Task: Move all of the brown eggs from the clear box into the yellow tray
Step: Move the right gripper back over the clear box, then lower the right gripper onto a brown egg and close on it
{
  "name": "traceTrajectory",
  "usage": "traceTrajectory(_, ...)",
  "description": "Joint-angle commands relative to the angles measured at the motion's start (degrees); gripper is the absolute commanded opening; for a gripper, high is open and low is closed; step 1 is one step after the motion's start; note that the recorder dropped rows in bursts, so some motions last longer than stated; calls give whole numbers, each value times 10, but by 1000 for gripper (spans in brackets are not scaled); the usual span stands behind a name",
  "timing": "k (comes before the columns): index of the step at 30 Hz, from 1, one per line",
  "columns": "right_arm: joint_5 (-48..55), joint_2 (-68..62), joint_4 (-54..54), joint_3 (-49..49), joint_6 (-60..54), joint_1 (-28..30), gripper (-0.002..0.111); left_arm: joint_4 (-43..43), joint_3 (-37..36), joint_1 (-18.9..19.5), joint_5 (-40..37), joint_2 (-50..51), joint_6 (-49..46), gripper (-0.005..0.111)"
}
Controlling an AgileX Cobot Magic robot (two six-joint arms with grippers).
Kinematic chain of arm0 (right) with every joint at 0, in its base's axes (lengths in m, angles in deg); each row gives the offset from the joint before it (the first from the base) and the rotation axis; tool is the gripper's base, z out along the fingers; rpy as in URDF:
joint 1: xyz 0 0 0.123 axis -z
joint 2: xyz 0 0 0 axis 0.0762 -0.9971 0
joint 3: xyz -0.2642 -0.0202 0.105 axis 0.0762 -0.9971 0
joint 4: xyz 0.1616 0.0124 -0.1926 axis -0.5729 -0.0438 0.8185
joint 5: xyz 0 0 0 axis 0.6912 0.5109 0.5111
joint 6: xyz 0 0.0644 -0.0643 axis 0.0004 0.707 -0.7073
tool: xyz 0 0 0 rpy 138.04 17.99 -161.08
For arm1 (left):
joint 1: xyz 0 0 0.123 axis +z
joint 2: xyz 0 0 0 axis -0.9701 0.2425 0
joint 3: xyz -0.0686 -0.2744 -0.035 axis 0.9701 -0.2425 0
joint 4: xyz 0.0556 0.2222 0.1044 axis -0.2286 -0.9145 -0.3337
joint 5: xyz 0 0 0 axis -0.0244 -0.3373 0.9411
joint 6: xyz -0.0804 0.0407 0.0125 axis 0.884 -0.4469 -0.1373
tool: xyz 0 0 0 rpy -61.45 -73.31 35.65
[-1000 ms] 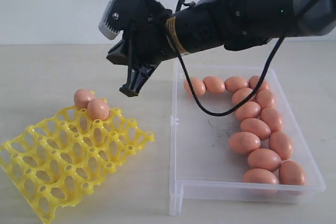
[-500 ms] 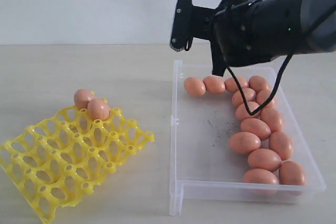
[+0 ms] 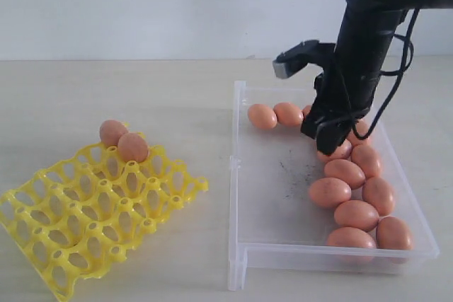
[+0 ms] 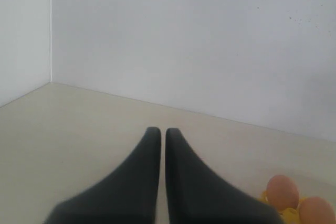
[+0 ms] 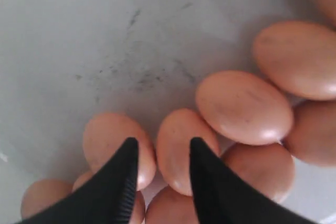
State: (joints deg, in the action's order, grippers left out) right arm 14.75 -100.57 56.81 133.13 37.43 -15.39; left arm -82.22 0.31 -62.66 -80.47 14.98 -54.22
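Swung down, right end effector (image 5: 164,148) hangs spread just above the brown eggs (image 3: 345,172).

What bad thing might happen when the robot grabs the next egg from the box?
The eggs under the right gripper lie packed and touching, so a finger might land on a neighbour egg instead of beside the target egg and shove or crack it. Eggs are smooth and round, so one might slip out while crossing the wall of the clear box towards the yellow tray.
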Motion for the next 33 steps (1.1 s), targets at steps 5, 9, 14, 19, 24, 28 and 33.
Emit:
traceTrajectory(5,28,-7,-23,7,-209,-2,51,5,0,1,7,-1,5,4)
traceTrajectory(9,28,0,-31,-13,-204,-7,47,5,0,1,7,-1,5,4)
traceTrajectory(14,28,7,-22,-35,-224,-30,47,5,0,1,7,-1,5,4)
traceTrajectory(19,28,7,7,-62,-275,-74,47,5,0,1,7,-1,5,4)
traceTrajectory(24,28,7,81,-77,-276,-107,47,5,0,1,7,-1,5,4)
traceTrajectory(28,28,7,93,-77,-251,-107,47,5,0,1,6,-1,5,4)
traceTrajectory(33,28,7,115,-77,-251,-107,47,5,0,1,6,-1,5,4)
